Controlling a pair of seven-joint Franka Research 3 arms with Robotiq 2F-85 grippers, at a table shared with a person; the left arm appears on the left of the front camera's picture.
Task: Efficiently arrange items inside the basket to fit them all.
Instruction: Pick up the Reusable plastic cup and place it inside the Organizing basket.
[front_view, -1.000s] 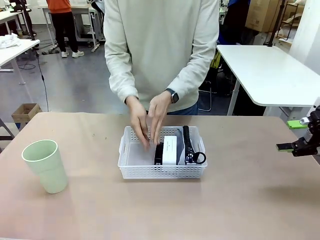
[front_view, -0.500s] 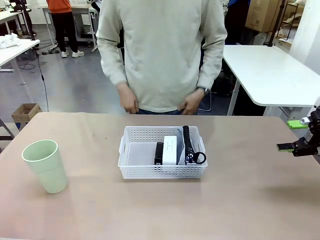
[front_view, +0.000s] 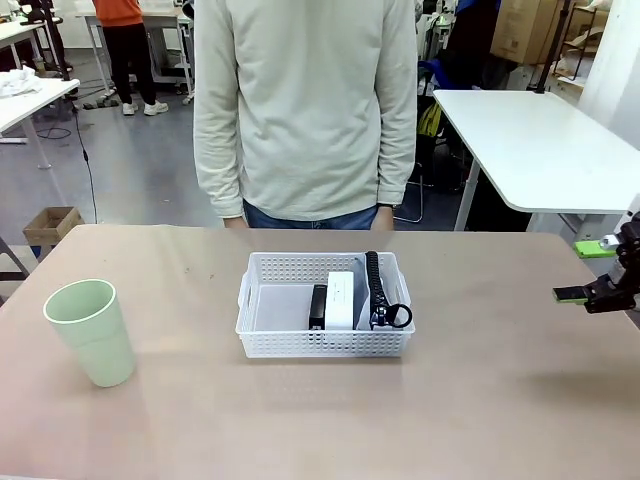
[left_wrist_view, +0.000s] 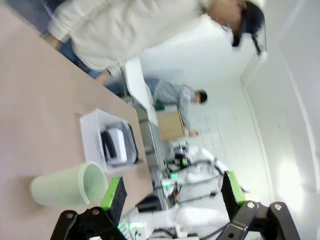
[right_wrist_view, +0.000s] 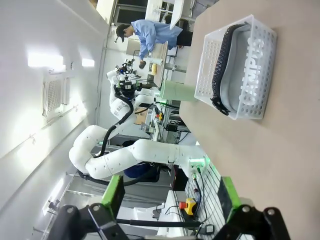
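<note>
The white basket (front_view: 325, 343) sits mid-table. Standing on edge inside it, left to right, are the small black slab (front_view: 317, 306), the white box (front_view: 340, 299) and the grey pouch with its black zipper (front_view: 376, 288); the basket's left part is bare. A pale green cup (front_view: 90, 332) stands upright on the table far to the left. My right gripper (front_view: 585, 271) hovers open at the table's right edge, well away from the basket (right_wrist_view: 207, 65). In the left wrist view my left gripper (left_wrist_view: 171, 192) is open and holds nothing, with the cup (left_wrist_view: 70, 186) just beyond it and the basket (left_wrist_view: 90, 135) farther off.
A person in a light sweater (front_view: 305, 110) stands at the far edge with arms hanging down. The brown tabletop (front_view: 500, 400) has free room on both sides of the basket. Another white table (front_view: 530, 150) stands behind on the right.
The person's hands have left the basket and dropped to their sides. The items in the basket and my right gripper have stayed put.
</note>
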